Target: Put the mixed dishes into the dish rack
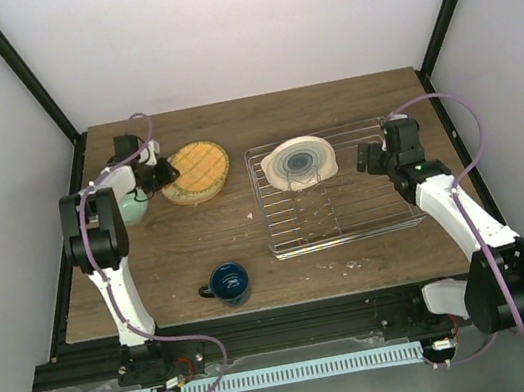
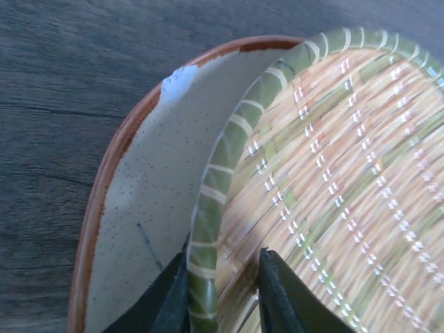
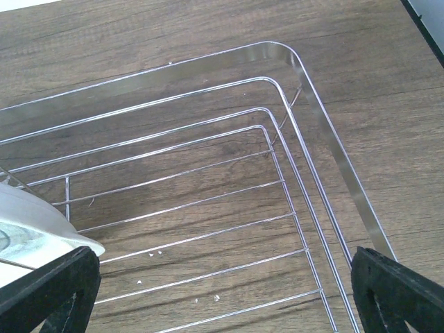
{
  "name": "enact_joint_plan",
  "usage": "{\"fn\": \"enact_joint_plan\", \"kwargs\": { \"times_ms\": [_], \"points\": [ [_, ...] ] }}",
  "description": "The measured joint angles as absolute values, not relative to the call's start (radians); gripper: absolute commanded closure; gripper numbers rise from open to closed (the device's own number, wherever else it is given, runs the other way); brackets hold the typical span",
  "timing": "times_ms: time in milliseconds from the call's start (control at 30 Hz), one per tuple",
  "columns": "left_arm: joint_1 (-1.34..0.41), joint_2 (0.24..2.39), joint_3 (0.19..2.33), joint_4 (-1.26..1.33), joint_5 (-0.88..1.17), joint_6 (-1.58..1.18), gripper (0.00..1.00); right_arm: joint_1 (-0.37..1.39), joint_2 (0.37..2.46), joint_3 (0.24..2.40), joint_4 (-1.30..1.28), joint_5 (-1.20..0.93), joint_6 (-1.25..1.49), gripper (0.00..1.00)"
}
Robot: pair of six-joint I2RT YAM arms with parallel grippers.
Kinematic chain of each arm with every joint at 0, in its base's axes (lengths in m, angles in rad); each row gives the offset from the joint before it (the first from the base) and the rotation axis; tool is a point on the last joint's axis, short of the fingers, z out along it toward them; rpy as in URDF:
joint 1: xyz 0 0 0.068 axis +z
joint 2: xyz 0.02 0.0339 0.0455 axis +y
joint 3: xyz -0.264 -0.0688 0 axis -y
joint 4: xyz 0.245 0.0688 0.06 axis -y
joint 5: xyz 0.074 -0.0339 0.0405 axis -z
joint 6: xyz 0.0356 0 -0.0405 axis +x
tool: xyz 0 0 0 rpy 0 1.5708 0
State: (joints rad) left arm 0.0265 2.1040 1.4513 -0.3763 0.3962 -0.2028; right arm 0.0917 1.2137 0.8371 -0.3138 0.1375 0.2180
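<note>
One dish is standing in the rack so far. Nearest the bases, the dark blue mug (image 1: pixel 228 281) is sitting upright on the desk (image 1: pixel 162 264), untouched. Beyond it, the dish rack (image 1: pixel 351 239) is lying to the right, with the cream teal-ringed plate (image 1: pixel 299 162) leaning among its far-left tines. The right hand (image 1: pixel 372 156) is hovering over the rack's right end, fingers spread wide and carrying nothing. Farther left, the left hand (image 2: pixel 222 277) is pinching the green rim of the woven yellow-orange plate (image 2: pixel 333 173), which is lying over the tan speckled plate (image 2: pixel 146 187). I'm judging the pick to be under way. Next it's calling for a clean lift off the tan plate, then tipping on edge between free tines.
</note>
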Motion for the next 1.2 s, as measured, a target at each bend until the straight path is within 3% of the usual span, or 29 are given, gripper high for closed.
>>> {"fn": "enact_joint_plan", "kwargs": {
  "times_ms": [100, 233, 1200],
  "points": [
    [0.034, 2.097, 1.45, -0.361, 0.447, -0.226, 0.92, 0.092, 1.214, 0.837, -0.314, 0.138, 0.218, 0.0],
    [0.038, 2.059, 1.45, -0.344, 0.461, -0.237, 0.97, 0.092, 1.215, 0.837, -0.313, 0.138, 0.218, 0.0],
    [0.039, 1.926, 1.424, -0.446, 0.245, -0.174, 1.0, 0.092, 1.223, 0.837, -0.314, 0.137, 0.218, 0.0]
  ]
}}
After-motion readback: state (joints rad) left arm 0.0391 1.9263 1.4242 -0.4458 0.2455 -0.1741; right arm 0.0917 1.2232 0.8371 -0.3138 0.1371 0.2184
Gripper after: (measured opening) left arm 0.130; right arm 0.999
